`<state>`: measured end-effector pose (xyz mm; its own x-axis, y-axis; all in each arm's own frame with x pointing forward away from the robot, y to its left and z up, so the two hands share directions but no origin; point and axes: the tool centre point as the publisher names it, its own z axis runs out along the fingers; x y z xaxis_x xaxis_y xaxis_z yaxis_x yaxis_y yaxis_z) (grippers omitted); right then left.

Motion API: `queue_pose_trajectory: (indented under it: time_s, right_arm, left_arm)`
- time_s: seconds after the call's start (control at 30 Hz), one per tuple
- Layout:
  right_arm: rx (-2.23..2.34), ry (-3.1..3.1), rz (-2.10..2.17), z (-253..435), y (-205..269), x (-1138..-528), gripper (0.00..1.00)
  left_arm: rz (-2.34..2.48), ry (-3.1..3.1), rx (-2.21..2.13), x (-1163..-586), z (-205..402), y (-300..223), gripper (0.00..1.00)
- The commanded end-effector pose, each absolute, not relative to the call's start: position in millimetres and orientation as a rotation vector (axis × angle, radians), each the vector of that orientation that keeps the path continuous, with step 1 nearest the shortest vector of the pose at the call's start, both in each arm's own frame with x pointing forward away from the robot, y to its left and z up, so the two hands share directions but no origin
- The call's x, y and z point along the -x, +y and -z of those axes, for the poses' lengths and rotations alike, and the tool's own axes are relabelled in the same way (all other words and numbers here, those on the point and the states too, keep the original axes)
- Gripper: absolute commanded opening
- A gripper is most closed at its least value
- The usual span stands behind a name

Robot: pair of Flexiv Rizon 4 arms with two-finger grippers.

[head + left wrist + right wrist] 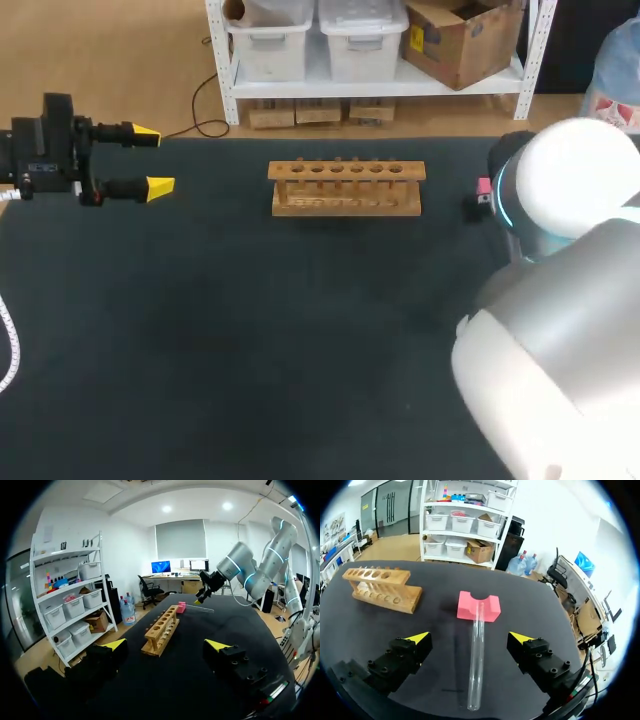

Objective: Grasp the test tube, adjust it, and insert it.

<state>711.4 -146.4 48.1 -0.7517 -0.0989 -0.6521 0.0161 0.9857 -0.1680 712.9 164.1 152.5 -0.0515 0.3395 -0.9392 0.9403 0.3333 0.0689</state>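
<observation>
A clear glass test tube (476,660) lies on the black table, its far end propped in the notch of a pink block (490,607). My right gripper (469,638) hangs open over it, a yellow-tipped finger on each side and neither touching the glass. Further along the table stands the wooden rack (346,187) with a row of empty holes, also seen in the right wrist view as the rack (382,589). My left gripper (152,160) is open and empty at the table's far left, pointing towards the rack (162,629). From there the tube (200,608) and the pink block (181,607) show beyond the rack, under my right gripper (200,599).
In the head view my right arm's bulky white body (560,300) covers the table's right side, leaving only a corner of the pink block (484,189) showing. A white cable (8,345) curls at the left edge. Black mat (280,340) spreads in front of the rack.
</observation>
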Motion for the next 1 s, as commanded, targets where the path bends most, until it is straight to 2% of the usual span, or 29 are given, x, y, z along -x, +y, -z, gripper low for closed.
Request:
queue_pose_trajectory:
  time_s: [0.03, 1.0]
  right_arm:
    - [0.095, 2.427, 0.132, -38.5, -151.2, -712.1, 1.00]
    - [0.194, 2.476, -0.024, -5.5, -164.7, -731.3, 1.00]
  left_arm:
    - [0.749, 1.589, -1.183, -712.1, -151.1, 164.6, 1.00]
    - [0.749, 1.589, -1.183, -712.1, -151.1, 164.6, 1.00]
